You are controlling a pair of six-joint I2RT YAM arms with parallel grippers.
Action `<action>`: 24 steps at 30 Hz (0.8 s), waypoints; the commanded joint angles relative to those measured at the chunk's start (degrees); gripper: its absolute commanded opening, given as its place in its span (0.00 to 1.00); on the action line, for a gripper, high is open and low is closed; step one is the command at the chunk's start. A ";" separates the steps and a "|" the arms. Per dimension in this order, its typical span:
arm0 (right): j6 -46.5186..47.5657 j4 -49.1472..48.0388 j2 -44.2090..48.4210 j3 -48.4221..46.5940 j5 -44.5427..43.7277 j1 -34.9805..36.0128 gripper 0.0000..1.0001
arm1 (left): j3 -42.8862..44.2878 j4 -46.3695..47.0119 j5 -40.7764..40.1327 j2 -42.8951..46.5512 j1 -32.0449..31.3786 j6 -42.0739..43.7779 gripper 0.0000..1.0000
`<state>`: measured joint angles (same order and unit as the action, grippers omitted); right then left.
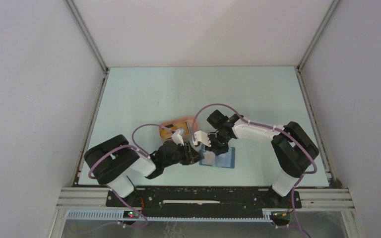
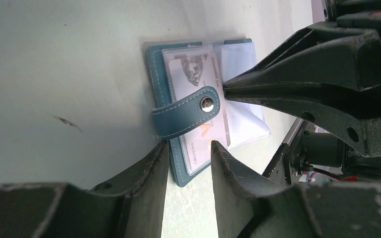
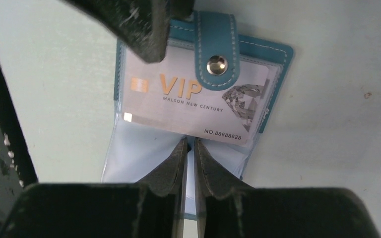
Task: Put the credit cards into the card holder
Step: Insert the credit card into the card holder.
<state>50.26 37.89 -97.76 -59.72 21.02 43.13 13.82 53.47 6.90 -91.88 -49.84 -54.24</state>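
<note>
Right wrist shows the card (image 3: 178, 106) reading VIP; overhead shows the tray (image 1: 170, 123)

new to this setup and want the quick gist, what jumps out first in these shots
An open blue card holder lies on the table near its front edge, with a whitish VIP card in it and the snap strap folded over the card. The right gripper, fingers nearly together, points at the card's edge, while the left gripper stands open at the holder's side. Just behind them sits a salmon-pink tray.
</note>
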 commanded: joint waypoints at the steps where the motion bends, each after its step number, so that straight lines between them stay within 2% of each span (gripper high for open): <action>1: 8.33 7.37 3.29 -0.73 3.87 -2.69 0.17 | -1.69 2.69 0.94 -0.06 1.07 -0.67 0.41; 8: 11.84 8.12 5.05 1.98 2.21 -5.43 0.18 | -1.79 2.69 1.43 -0.10 1.90 -0.35 0.41; 13: 13.42 8.58 8.01 2.47 6.49 -5.76 0.19 | -1.85 3.27 2.13 0.37 1.92 0.00 0.41; 18: 14.59 5.03 11.23 5.10 8.00 -2.00 0.23 | -1.96 3.48 2.24 0.45 1.94 0.19 0.42; 24: 15.43 5.38 7.89 5.42 4.61 2.01 0.29 | -2.00 3.66 2.06 0.13 1.93 0.05 0.42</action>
<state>63.42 43.75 -88.38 -54.65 26.65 43.94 13.06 55.00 8.36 -91.88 -48.23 -54.22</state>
